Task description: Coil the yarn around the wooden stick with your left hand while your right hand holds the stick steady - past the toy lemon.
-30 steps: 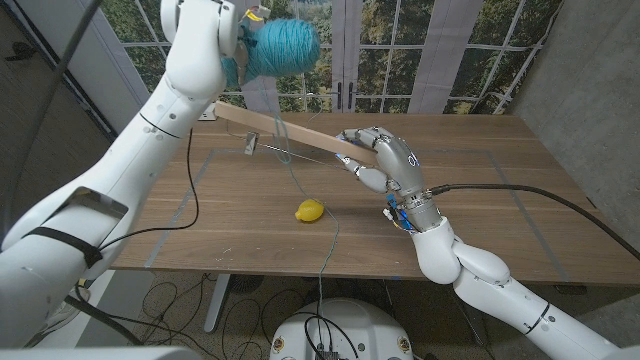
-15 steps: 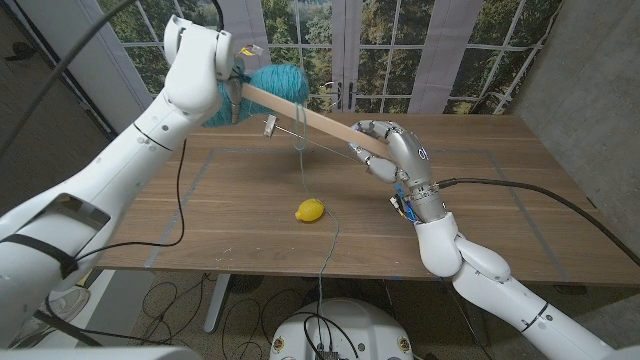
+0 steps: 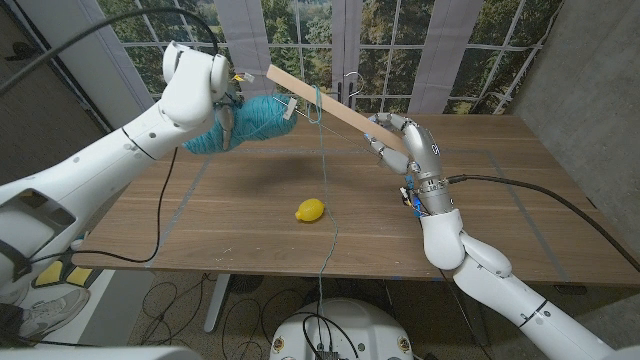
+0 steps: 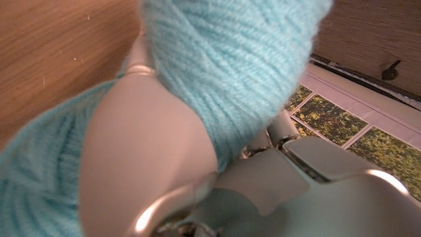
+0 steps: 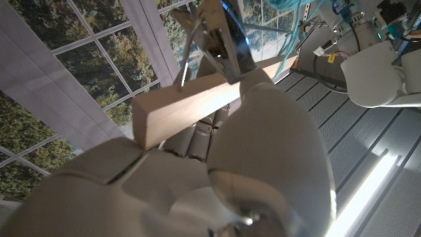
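Yarn ball (image 3: 245, 122): gripped by left robot hand (image 3: 228, 118), lowered from above stick (image 3: 335, 110); right robot hand (image 3: 398, 140) grips raised stick. Coiling continues; lemon (image 3: 311, 210) near.

**Materials and finishes on your table**

Your wooden stick (image 3: 330, 108) is pale, bare timber, matt with a smooth planed face. The yarn (image 3: 250, 120) in your left hand (image 3: 228, 115) is teal, soft and fuzzy, its fibrous strands plain in the left wrist view. A shiny metal clip (image 5: 217, 46) sits on the thin metal rod beside the stick. Both hands, the right hand (image 3: 400, 140) too, wear smooth grey shells with a satin sheen. The toy lemon (image 3: 311, 210) looks like glossy yellow plastic. The table (image 3: 500, 200) is dark, matt, grained wood.
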{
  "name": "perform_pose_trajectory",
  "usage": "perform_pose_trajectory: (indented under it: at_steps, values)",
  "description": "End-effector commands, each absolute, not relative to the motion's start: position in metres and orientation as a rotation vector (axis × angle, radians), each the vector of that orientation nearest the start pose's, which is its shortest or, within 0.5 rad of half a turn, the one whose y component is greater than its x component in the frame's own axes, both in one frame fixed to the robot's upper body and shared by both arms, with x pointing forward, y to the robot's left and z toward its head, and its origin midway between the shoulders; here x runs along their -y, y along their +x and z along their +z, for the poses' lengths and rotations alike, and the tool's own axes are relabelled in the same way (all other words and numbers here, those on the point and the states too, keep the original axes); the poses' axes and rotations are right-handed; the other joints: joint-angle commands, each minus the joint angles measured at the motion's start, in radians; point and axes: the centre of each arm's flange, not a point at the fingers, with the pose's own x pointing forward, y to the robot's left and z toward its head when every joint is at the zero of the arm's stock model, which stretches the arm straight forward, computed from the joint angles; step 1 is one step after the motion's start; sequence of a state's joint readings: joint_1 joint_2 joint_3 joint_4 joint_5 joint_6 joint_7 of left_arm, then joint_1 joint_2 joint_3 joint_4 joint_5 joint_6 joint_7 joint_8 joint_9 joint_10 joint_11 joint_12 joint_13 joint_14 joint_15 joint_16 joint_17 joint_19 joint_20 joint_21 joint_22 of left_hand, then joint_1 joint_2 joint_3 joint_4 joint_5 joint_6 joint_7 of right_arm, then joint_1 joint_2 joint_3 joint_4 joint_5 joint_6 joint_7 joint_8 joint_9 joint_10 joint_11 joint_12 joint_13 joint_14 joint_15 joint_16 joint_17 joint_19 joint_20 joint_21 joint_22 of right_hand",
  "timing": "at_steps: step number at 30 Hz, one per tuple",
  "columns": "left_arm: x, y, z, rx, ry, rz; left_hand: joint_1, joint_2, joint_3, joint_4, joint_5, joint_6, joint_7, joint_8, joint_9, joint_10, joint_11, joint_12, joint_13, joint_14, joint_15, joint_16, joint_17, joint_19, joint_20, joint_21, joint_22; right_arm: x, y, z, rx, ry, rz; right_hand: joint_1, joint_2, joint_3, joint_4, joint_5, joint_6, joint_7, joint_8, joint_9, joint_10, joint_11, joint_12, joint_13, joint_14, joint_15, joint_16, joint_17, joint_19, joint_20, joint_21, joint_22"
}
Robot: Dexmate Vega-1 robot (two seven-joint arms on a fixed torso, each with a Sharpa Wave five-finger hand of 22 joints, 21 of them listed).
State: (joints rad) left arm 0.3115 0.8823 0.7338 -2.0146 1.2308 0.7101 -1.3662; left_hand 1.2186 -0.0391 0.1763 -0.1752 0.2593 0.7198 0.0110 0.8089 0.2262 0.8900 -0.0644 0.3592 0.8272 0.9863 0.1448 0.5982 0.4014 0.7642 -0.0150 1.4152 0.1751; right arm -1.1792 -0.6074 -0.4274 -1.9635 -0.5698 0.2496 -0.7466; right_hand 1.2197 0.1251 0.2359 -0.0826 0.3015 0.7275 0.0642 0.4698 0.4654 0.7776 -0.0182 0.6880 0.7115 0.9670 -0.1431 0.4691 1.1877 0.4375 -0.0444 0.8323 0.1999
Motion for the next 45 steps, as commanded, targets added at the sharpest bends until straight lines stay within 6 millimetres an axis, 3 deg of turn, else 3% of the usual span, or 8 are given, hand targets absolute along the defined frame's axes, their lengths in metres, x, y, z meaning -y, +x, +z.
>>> perform_pose_trajectory:
  at_steps: [1,7,15,26,31,32,40,45]
  values:
    - [-0.221,0.529,0.156,-0.213,1.872,-0.031,0.092,0.124,0.141,0.044,0.008,0.096,-0.039,0.004,0.008,0.087,-0.079,-0.003,0.008,0.347,-0.371,0.005,0.262,-0.036,-0.187,0.007,0.006,0.174,0.46,-0.003,1.31,-0.647,-0.247,0.03,0.035,0.005,0.005,0.009,0.207,-0.19,0.004,0.005,0.133,-0.126,-0.001,-0.001,0.009,-0.087,-0.002,0.005,-0.007,-0.131,0.005,0.0]
    - [-0.184,0.516,0.141,-0.172,1.979,-0.144,0.092,0.125,0.141,0.044,0.009,0.093,-0.041,0.002,0.011,0.086,-0.08,-0.005,0.013,0.348,-0.371,0.003,0.263,-0.035,-0.187,0.008,0.006,0.181,0.468,0.002,1.298,-0.633,-0.299,0.031,0.035,0.004,0.005,0.009,0.207,-0.19,0.003,0.006,0.134,-0.127,-0.002,0.0,0.009,-0.087,-0.004,0.006,-0.009,-0.13,0.009,-0.001]
    - [-0.174,0.498,0.128,-0.158,1.999,-0.192,0.093,0.125,0.141,0.044,0.01,0.092,-0.04,-0.001,0.013,0.087,-0.079,-0.008,0.017,0.349,-0.372,0.002,0.265,-0.034,-0.187,0.009,0.006,0.197,0.479,0.013,1.258,-0.599,-0.379,0.031,0.035,0.003,0.005,0.009,0.208,-0.189,0.002,0.005,0.136,-0.124,-0.003,0.0,0.011,-0.087,-0.006,0.007,-0.011,-0.13,0.014,-0.001]
    - [-0.172,0.443,0.134,-0.03,1.944,-0.178,0.096,0.126,0.14,0.043,0.01,0.092,-0.04,-0.003,0.017,0.086,-0.078,-0.013,0.023,0.351,-0.372,0.001,0.267,-0.033,-0.188,0.011,0.007,0.224,0.503,0.008,1.144,-0.504,-0.428,0.033,0.035,0.003,0.005,0.009,0.209,-0.187,0.0,0.006,0.134,-0.124,-0.005,0.004,0.012,-0.087,-0.01,0.008,-0.014,-0.13,0.021,-0.002]
    - [-0.151,0.437,0.123,0.003,1.988,-0.271,0.097,0.127,0.14,0.043,0.01,0.09,-0.037,-0.005,0.019,0.085,-0.077,-0.016,0.025,0.35,-0.373,-0.002,0.267,-0.033,-0.188,0.012,0.007,0.227,0.505,0.007,1.139,-0.485,-0.433,0.033,0.035,0.003,0.006,0.009,0.208,-0.186,-0.001,0.007,0.133,-0.122,-0.007,0.004,0.013,-0.087,-0.011,0.008,-0.016,-0.128,0.024,-0.003]
    - [-0.139,0.429,0.122,0.037,2.036,-0.273,0.097,0.127,0.14,0.043,0.01,0.091,-0.034,-0.005,0.018,0.086,-0.074,-0.016,0.026,0.351,-0.373,-0.001,0.268,-0.032,-0.188,0.013,0.007,0.228,0.506,0.008,1.133,-0.485,-0.439,0.034,0.035,0.002,0.006,0.009,0.208,-0.187,0.0,0.007,0.134,-0.121,-0.007,0.005,0.013,-0.087,-0.011,0.008,-0.015,-0.129,0.025,-0.003]
    - [-0.128,0.377,0.152,0.236,2.01,-0.184,0.099,0.128,0.139,0.042,0.008,0.09,-0.037,-0.008,0.021,0.088,-0.074,-0.021,0.028,0.352,-0.373,-0.004,0.267,-0.033,-0.188,0.015,0.007,0.24,0.517,0.0,1.062,-0.469,-0.458,0.035,0.035,0.002,0.006,0.009,0.208,-0.187,-0.002,0.007,0.135,-0.12,-0.009,0.004,0.015,-0.087,-0.013,0.009,-0.018,-0.128,0.029,-0.003]
    - [-0.117,0.353,0.17,0.314,2.004,-0.233,0.101,0.129,0.138,0.041,0.008,0.091,-0.036,-0.009,0.023,0.087,-0.071,-0.023,0.032,0.353,-0.373,-0.004,0.269,-0.033,-0.188,0.016,0.007,0.245,0.518,-0.006,1.044,-0.462,-0.469,0.035,0.035,0.002,0.006,0.009,0.209,-0.187,-0.003,0.007,0.137,-0.119,-0.01,0.004,0.015,-0.086,-0.015,0.009,-0.02,-0.128,0.032,-0.004]
